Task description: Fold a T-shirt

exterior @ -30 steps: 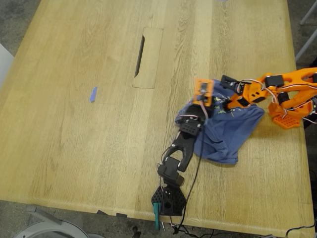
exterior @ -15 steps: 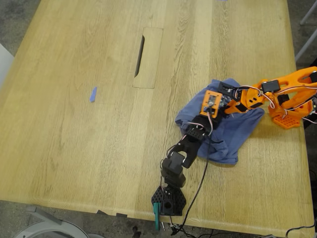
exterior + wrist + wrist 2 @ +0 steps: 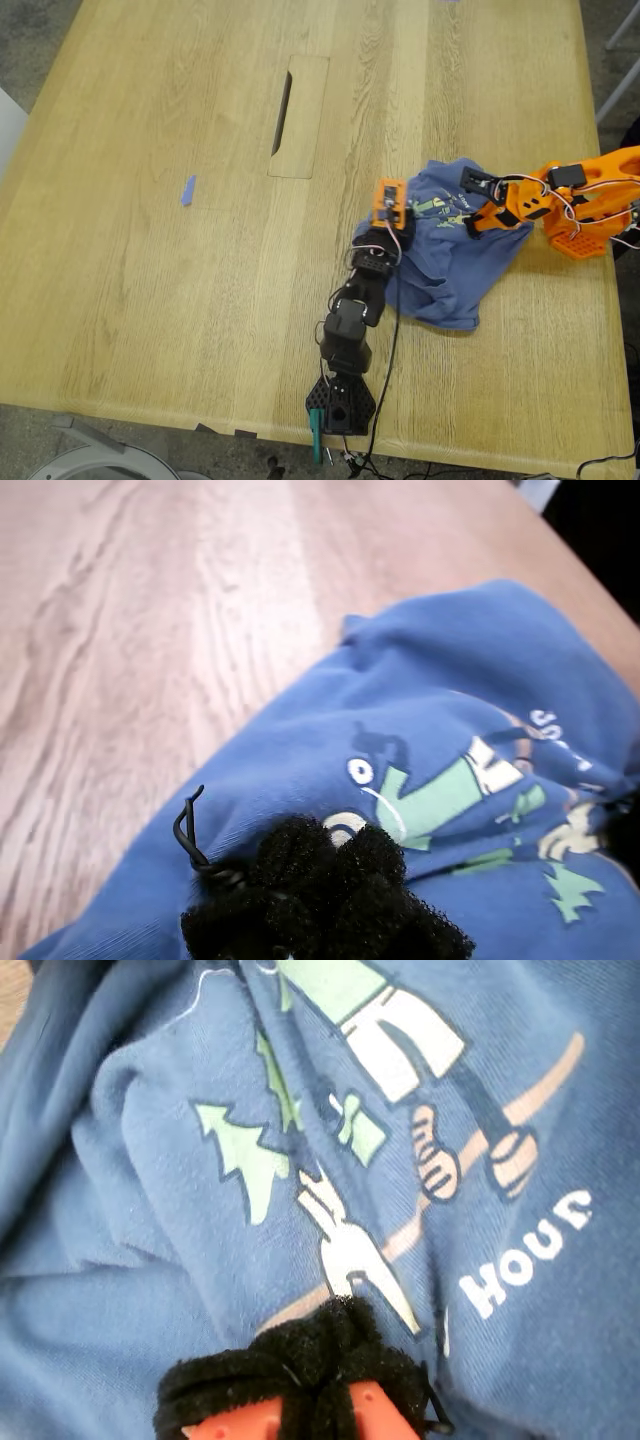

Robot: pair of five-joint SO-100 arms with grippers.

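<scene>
The slate-blue T-shirt [image 3: 450, 270] lies crumpled near the exterior view's right side of the wooden table [image 3: 150, 300], its green cartoon print [image 3: 440, 208] facing up. The black arm carries my first gripper [image 3: 402, 212], which rests on the shirt's edge nearer the exterior view's left; in the first wrist view its black foam pads [image 3: 320, 890] press together on the T-shirt [image 3: 450, 680] just short of the print. From the exterior view's right, the orange arm brings my second gripper [image 3: 465, 212] onto the print, its pads [image 3: 310, 1370] closed on bunched T-shirt fabric [image 3: 150, 1290].
A tiny blue scrap [image 3: 187, 190] lies far toward the exterior view's left. A cable slot [image 3: 283, 112] is cut into the table's middle. The black arm's base [image 3: 340, 405] is clamped at the near edge, the orange arm's base [image 3: 580, 235] at the exterior view's right edge.
My first gripper swung toward the orange arm, then back toward the exterior view's left, dragging fabric. The orange arm drew back toward the right, and more of the shirt's far part now shows.
</scene>
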